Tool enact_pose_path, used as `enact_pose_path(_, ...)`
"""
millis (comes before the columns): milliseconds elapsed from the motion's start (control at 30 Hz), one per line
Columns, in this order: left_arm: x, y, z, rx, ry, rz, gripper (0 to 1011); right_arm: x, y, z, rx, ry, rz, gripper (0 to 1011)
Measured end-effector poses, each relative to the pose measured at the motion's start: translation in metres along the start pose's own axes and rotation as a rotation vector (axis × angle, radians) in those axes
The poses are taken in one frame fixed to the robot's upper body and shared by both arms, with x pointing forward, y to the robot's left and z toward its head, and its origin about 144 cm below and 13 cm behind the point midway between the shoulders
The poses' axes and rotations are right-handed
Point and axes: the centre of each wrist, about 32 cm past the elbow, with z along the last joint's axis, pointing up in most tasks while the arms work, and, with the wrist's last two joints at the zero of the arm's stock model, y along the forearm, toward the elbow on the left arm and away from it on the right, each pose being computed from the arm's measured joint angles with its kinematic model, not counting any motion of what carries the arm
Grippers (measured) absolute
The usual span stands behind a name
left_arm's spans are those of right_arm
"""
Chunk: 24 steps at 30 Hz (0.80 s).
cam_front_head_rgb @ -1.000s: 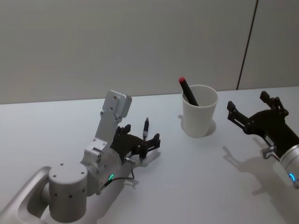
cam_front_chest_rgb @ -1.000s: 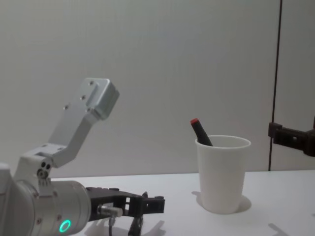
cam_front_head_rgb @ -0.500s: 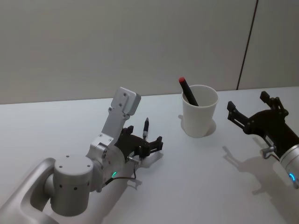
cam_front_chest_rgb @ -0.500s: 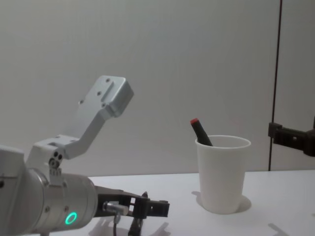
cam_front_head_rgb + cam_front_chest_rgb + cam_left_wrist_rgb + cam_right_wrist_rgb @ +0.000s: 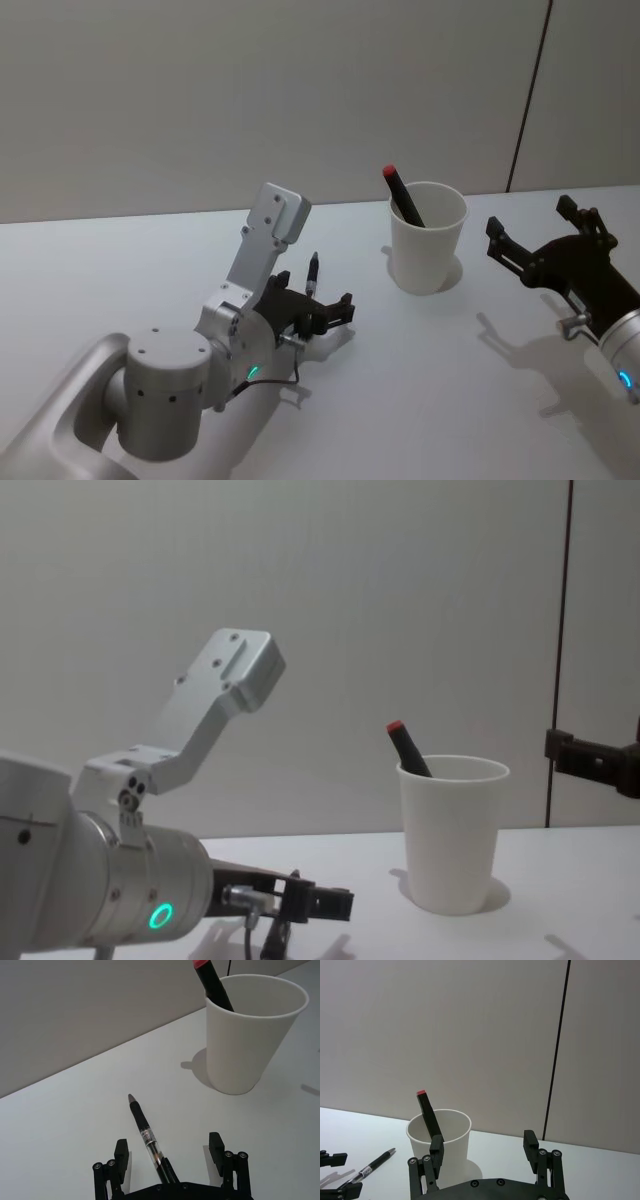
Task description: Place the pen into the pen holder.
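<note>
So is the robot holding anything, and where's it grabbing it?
Nothing is held. The left gripper is open, with the pen lying on the table between its fingers; the right gripper is open and empty.

wall (image 5: pixel 250 90): plain grey | seam (image 5: pixel 528 95): dark, vertical | table (image 5: pixel 420 380): white

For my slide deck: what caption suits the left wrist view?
Open left gripper straddles the pen on the table; pen holder beyond, a red-tipped marker inside.
</note>
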Motion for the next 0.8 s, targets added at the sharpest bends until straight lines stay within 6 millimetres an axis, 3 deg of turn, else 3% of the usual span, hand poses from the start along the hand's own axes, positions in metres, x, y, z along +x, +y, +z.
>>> enact_pose_path(800, -0.016, -0.005, -0.003, 0.02, 0.024, 0.016, 1001, 0.0, 0.0, 0.0, 0.0, 0.0, 0.0, 1002)
